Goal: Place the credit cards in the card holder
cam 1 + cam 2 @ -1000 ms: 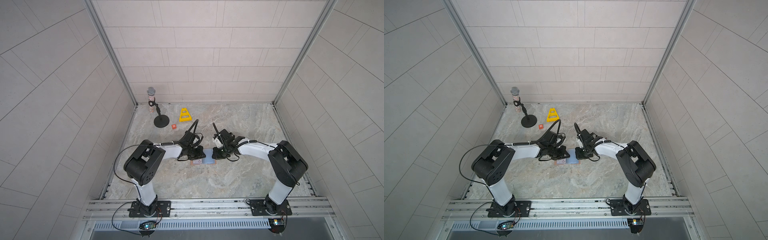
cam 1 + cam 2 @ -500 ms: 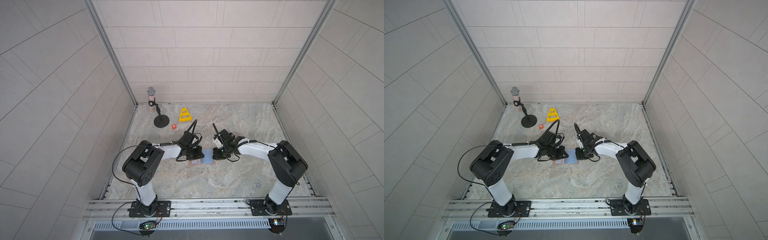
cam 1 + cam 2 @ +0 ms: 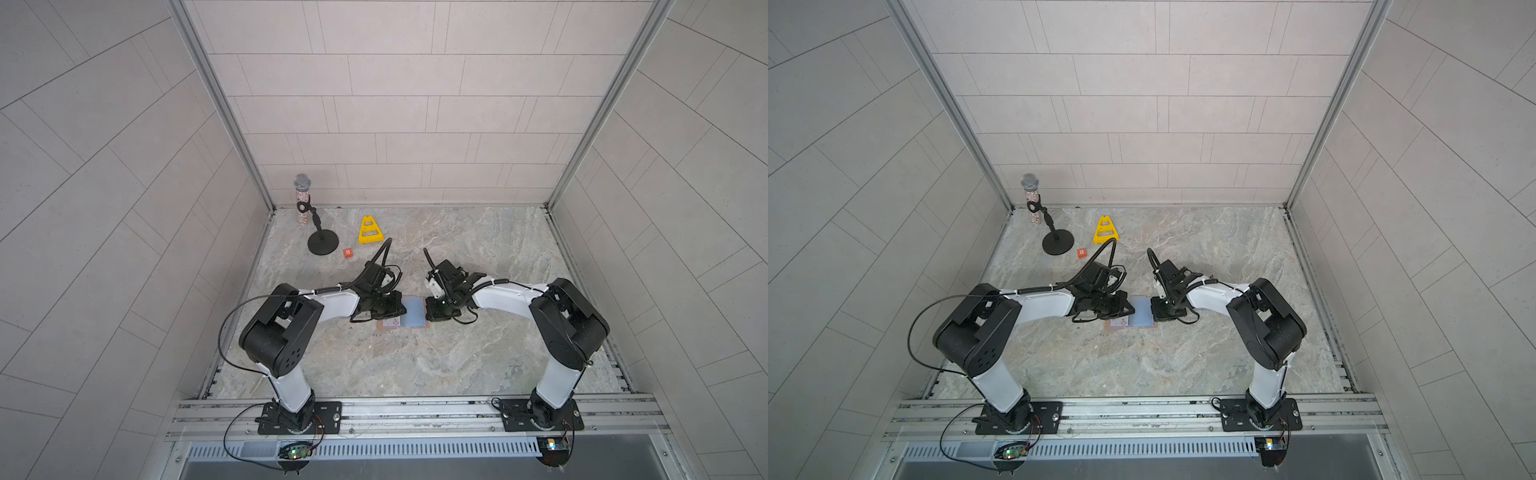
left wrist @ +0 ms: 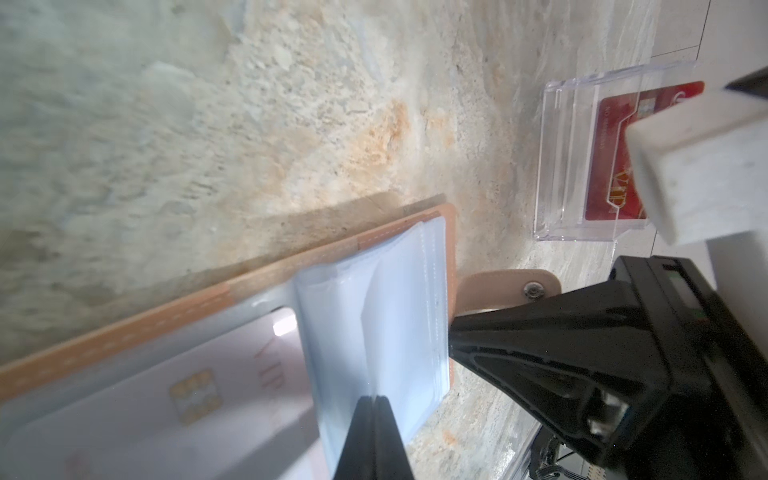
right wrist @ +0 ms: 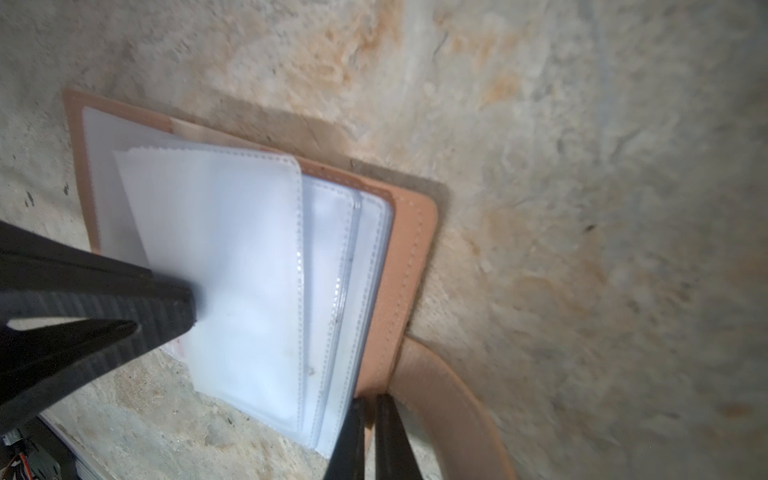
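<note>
Card holder (image 3: pixel 413 312): lies open and flat, directly between both sets of fingers. Left gripper (image 4: pixel 374 409): fingers closed on a raised clear sleeve (image 5: pixel 232 266). Right gripper (image 5: pixel 371 409): fingers nearly together at the tab-side edge (grip there unclear). A credit card (image 4: pixel 199 399), pale, sits sleeved just beside the left fingers.

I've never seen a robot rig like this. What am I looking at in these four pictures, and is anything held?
Two white-and-black robot arms with pincer grippers stand at a marble table. Two pictures look down from overhead; two come from wrist cameras. Between the arms lies an open tan leather-like card holder. The left gripper is shut on one clear plastic sleeve of it; the right gripper is shut at its edge. A clear plastic box holds a red card. Farther back: a microphone on a stand, a yellow triangular marker, a small orange tag.
</note>
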